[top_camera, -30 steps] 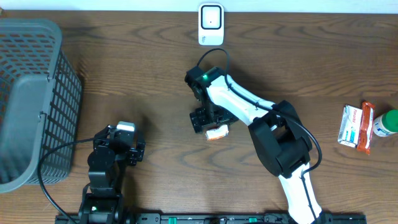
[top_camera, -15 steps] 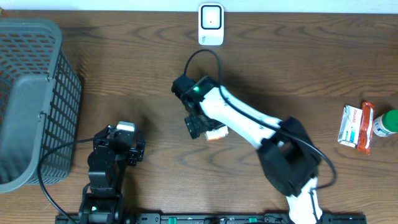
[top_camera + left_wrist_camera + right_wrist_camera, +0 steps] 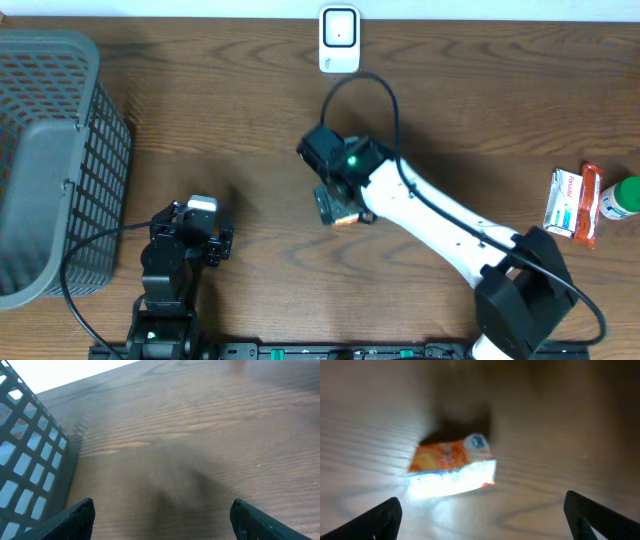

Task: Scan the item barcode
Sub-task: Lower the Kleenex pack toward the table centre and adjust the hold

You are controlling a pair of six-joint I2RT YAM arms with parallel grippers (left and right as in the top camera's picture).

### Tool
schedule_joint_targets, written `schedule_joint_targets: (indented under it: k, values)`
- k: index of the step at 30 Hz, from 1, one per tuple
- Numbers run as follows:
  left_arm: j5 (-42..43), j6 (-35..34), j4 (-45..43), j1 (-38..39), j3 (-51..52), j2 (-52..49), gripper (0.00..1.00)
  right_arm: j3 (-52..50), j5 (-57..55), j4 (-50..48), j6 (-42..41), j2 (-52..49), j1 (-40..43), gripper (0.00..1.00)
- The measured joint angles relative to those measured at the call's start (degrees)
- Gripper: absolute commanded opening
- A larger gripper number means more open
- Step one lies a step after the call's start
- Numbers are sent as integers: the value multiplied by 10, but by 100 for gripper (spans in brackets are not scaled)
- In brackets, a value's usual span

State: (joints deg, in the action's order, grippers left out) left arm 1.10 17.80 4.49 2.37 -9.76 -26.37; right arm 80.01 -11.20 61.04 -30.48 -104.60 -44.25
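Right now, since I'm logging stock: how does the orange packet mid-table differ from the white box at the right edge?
Colour: the orange packet has a pale edge; the white box has blue print. Place: the packet lies under the open right end effector; the box lies beside a red pack. Both rest on the table, ungripped.

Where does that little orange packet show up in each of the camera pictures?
Overhead: the orange packet lies near the middle, peeking out from under the right claw.
Left wrist: not in it; only table and basket.
Right wrist: centre of the picture, brightly lit.
Shared landmark: the right claw, whose fingertips frame the packet in its own camera.
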Motion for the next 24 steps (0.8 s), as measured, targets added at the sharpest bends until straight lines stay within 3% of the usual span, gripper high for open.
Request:
schedule_joint_targets:
  k: [4, 9, 24]
  values:
    - [0, 0, 0, 0, 0, 0, 87, -72, 24, -46, -5, -5, 0, 99]
    - [0, 0, 0, 0, 0, 0, 87, -76, 31, -80, -6, -5, -4, 99]
    - [0, 0, 0, 0, 0, 0, 87, -73, 83, -56, -26, -5, -4, 99]
